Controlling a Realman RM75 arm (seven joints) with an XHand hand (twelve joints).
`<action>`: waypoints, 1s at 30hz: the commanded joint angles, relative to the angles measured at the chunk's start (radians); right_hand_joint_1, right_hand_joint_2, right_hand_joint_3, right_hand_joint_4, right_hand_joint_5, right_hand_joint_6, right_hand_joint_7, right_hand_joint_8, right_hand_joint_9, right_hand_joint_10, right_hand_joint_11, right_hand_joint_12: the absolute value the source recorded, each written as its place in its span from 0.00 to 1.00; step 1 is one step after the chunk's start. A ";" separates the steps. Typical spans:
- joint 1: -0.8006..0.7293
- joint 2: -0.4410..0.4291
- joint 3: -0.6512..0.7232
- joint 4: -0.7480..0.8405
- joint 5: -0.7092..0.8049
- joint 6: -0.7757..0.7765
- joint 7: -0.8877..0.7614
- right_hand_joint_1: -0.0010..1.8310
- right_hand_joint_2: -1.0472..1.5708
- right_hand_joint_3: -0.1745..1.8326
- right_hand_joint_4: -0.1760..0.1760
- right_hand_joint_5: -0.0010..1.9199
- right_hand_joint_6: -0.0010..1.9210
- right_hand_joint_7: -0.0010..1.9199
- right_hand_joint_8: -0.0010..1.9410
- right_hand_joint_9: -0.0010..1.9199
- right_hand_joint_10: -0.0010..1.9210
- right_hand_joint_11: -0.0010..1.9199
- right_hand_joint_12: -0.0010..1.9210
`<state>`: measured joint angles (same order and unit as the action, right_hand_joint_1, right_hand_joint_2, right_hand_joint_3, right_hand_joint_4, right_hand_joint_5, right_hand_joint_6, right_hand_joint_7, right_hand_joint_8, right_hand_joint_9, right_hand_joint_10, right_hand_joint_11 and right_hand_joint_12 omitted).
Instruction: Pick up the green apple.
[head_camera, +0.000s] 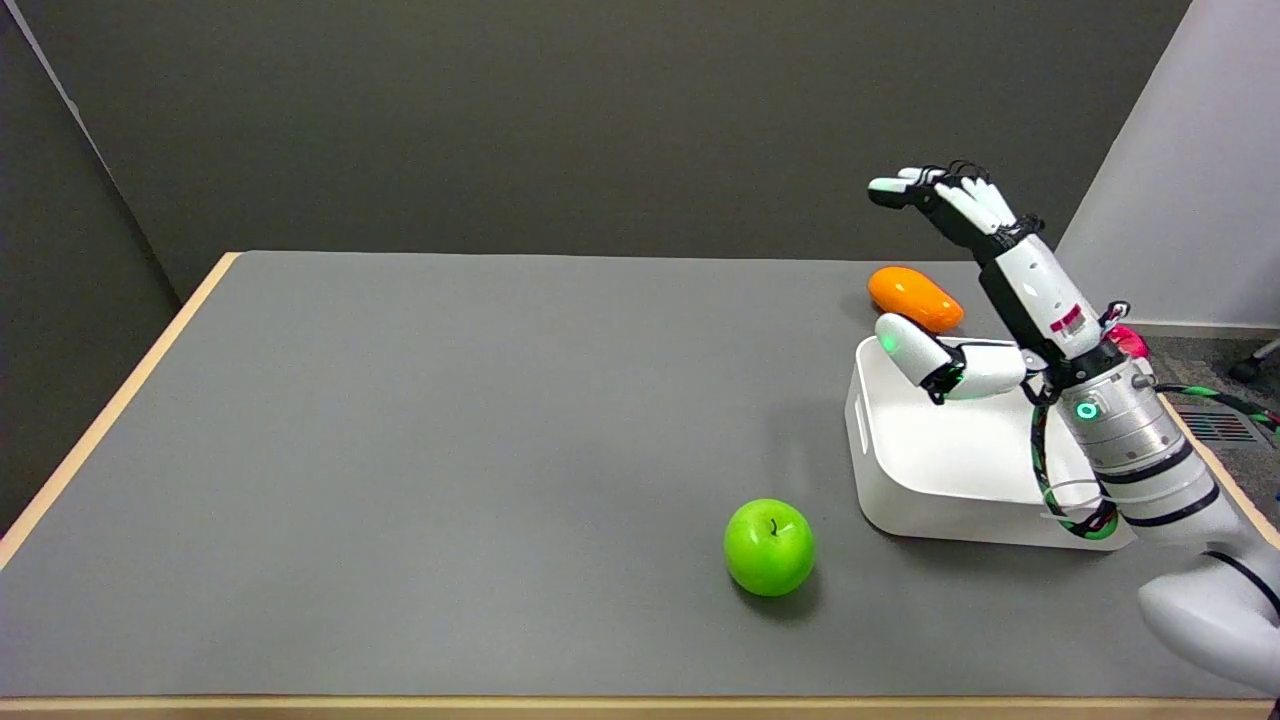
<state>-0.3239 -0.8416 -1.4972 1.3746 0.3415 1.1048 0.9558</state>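
Near the front edge of the grey table (450, 450), a little right of the middle, sits the green apple (769, 547), upright with its short dark stem pointing up and a small shadow under its right side. Nothing touches it. Just beyond it and to the right stands a white tub (880, 480) with rounded corners, its inside bare where it can be seen. From the lower right corner the right arm (1130, 450) rises over the tub at a slant, a green and black cable looped beside its silver wrist, where a small green ring of light glows. Above the tub's far side hangs the right hand (985, 290), well apart from the apple and higher than it. Its fingers (940, 195) stretch up and to the left, spread wide from the thumb (915, 350), which juts out low to the left over the tub's rim; the hand holds nothing. Behind the tub, close to its far left corner, an orange oval fruit (912, 297) lies on its side near the table's back edge. Farther back is a dark wall (600, 120), with a pale panel (1190, 180) at the right.
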 joint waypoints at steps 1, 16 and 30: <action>-0.109 0.045 0.103 0.082 -0.128 -0.017 0.307 0.22 0.62 0.56 0.60 0.14 0.30 0.17 0.24 0.05 0.35 0.00 0.55; -0.311 0.002 0.134 0.222 -0.304 -0.041 0.300 0.23 0.61 0.55 0.55 0.14 0.29 0.16 0.24 0.05 0.36 0.00 0.54; -0.331 -0.017 0.134 0.403 -0.615 -0.294 0.296 0.27 0.61 0.55 0.50 0.14 0.28 0.15 0.25 0.04 0.36 0.00 0.52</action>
<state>-0.5798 -0.8334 -1.3742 1.5682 0.0540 1.0367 1.2300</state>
